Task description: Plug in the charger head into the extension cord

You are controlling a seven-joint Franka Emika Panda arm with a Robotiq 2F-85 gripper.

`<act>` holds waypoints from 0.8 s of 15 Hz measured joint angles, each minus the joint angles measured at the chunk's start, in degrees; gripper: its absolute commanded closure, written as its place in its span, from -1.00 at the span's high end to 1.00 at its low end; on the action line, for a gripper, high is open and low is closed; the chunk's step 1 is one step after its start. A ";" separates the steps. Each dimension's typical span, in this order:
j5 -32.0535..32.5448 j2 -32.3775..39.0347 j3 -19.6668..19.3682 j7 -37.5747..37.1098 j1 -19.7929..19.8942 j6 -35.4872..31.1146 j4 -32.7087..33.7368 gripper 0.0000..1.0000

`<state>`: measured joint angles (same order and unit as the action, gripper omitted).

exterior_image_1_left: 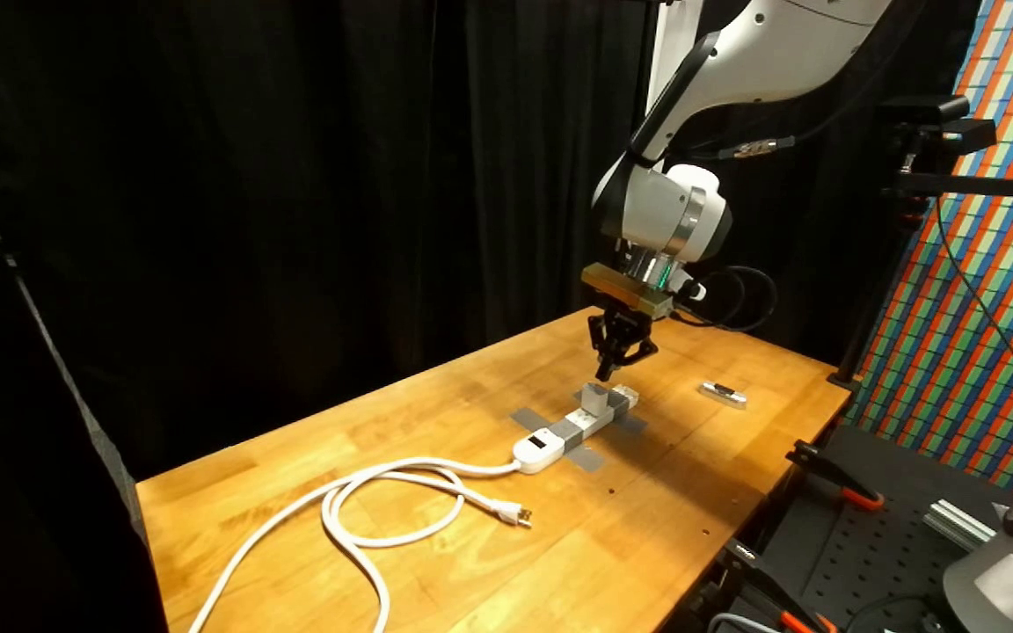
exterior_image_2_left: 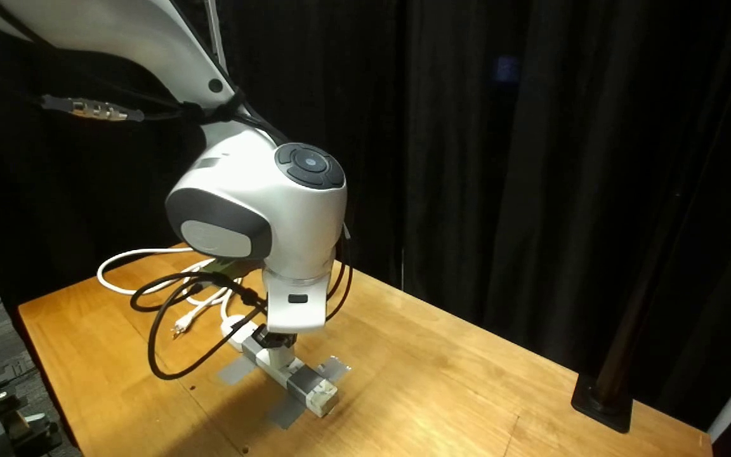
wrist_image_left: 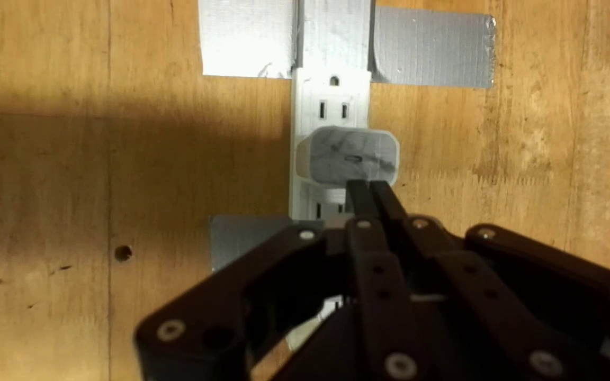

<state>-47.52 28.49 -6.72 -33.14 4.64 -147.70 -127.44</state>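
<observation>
The charger head [wrist_image_left: 355,145], a white block with a greyish top face, stands upright on the extension cord [wrist_image_left: 331,95]. In an exterior view the charger head [exterior_image_1_left: 594,400] rises from the grey-and-white bar, near its taped far end; how deep its prongs sit is hidden. My gripper [wrist_image_left: 368,184] is shut with nothing between its fingers. Its tips overlap the near edge of the block's top in the wrist view. Seen from outside, the gripper [exterior_image_1_left: 603,373] hangs just above the charger head; whether they touch I cannot tell.
Grey tape strips [wrist_image_left: 434,47] fasten the bar to the wooden table [exterior_image_1_left: 436,563]. A white cable [exterior_image_1_left: 339,527] loops off the bar's switch end, its plug [exterior_image_1_left: 511,512] lying loose. A small silver-and-dark item [exterior_image_1_left: 723,394] lies beyond. A black post base [exterior_image_2_left: 603,403] stands on the table.
</observation>
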 measured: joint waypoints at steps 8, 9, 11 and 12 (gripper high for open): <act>-0.94 -0.55 1.13 1.42 -0.04 -3.19 -1.98 -0.81; -1.76 -0.52 1.56 2.29 -0.04 -3.97 -2.17 -0.81; -3.78 -0.37 2.56 4.37 -0.04 -5.61 -2.47 -0.81; -4.69 -0.39 2.94 5.39 -0.04 -6.54 -2.65 -0.81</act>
<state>-52.21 28.10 -3.78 -27.74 4.60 -154.24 -130.08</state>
